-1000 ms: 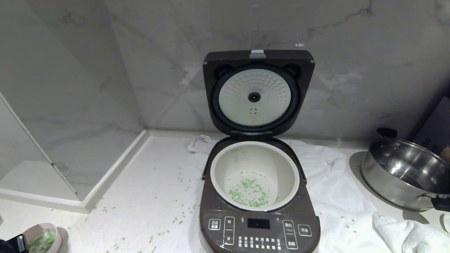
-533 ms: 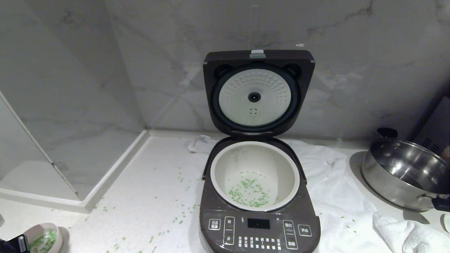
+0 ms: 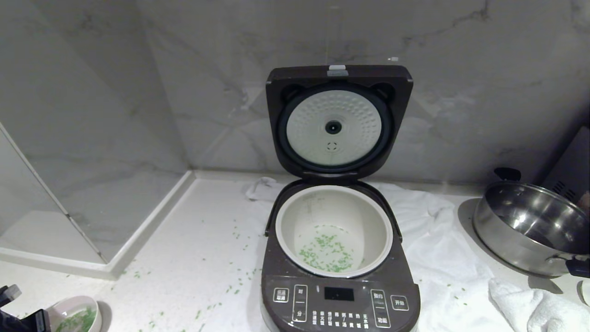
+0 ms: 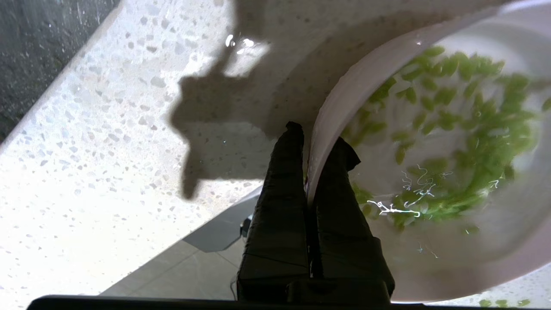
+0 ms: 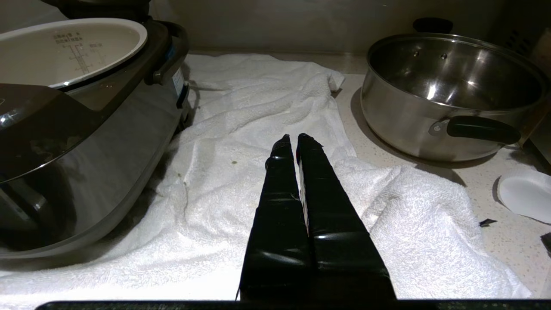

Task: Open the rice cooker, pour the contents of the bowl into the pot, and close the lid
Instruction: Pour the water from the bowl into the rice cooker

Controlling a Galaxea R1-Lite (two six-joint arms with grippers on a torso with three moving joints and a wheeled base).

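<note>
The dark rice cooker [image 3: 341, 299] stands on the counter with its lid [image 3: 339, 122] up against the wall, pale dimpled plate facing me. Its cream pot [image 3: 286, 216] holds a thin scatter of green bits [image 3: 327, 253]. At the lower left corner the pale pink bowl [image 3: 69, 303] hangs low over the counter, with green contents [image 3: 79, 320] inside. My left gripper [image 4: 316, 137] is shut on the bowl's rim [image 4: 344, 90], one finger inside, one outside; the grains [image 4: 465, 112] lie in the white hollow. My right gripper [image 5: 296, 138] is shut and empty over the towel, right of the cooker [image 5: 86, 129].
A steel pan [image 3: 530, 226] with black handles sits at the right. A crumpled white towel [image 3: 438, 240] lies under and right of the cooker. Loose green bits [image 3: 230, 288] dot the counter. A raised marble ledge [image 3: 152, 221] borders the left.
The bowl, held by my left gripper, has shifted to the right along the picture's lower edge. Cooker, pan and right arm are unmoved.
</note>
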